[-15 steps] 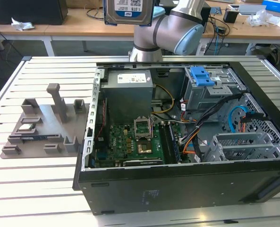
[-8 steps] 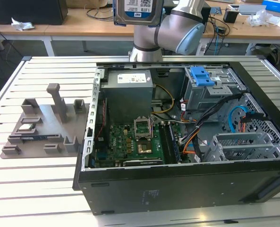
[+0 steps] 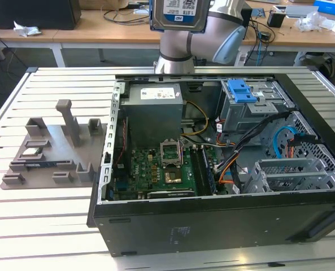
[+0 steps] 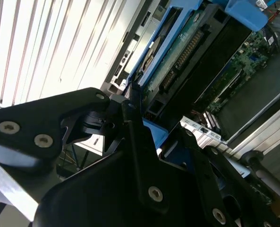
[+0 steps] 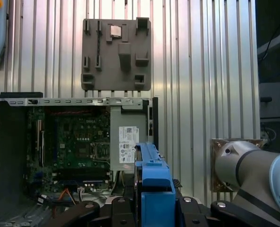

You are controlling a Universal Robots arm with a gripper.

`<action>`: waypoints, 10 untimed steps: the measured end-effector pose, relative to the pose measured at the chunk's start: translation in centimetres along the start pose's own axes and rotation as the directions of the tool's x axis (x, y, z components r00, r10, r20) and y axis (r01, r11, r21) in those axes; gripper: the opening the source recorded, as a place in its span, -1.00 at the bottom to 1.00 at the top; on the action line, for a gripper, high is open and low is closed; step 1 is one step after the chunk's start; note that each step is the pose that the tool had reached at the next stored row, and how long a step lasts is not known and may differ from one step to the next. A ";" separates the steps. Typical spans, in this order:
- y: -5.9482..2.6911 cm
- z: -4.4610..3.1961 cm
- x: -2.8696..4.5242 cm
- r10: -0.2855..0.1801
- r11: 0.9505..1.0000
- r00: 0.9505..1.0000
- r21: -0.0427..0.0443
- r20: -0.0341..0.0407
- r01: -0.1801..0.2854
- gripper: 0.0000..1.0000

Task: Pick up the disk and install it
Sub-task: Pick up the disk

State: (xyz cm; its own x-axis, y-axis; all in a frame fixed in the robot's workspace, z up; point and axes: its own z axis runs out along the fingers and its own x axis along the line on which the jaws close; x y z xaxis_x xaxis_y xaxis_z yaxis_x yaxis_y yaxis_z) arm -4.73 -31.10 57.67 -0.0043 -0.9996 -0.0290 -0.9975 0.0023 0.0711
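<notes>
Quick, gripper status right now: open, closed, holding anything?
Gripper: closed on the disk, holding it up above the open computer case.

The case (image 3: 212, 212) lies open on top, but cables (image 3: 251, 142) crowd the space beside the drive cage (image 3: 243, 117)

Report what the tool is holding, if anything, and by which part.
The tool holds the disk, its fingers clamped on either side of the blue carrier bracket at one end of the drive.
</notes>
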 end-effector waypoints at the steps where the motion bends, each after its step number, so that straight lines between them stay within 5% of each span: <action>1: -0.26 -0.01 0.00 0.000 1.000 1.000 0.000 0.000 0.000 -0.26; 10: -3.18 -0.15 0.03 0.000 1.000 1.000 -0.004 0.000 0.000 -0.26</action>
State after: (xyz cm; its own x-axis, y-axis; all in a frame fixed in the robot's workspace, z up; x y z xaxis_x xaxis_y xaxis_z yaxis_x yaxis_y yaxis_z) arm -1.54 -31.14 57.60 -0.0044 -0.9996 -0.0290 -0.9972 0.0022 0.0748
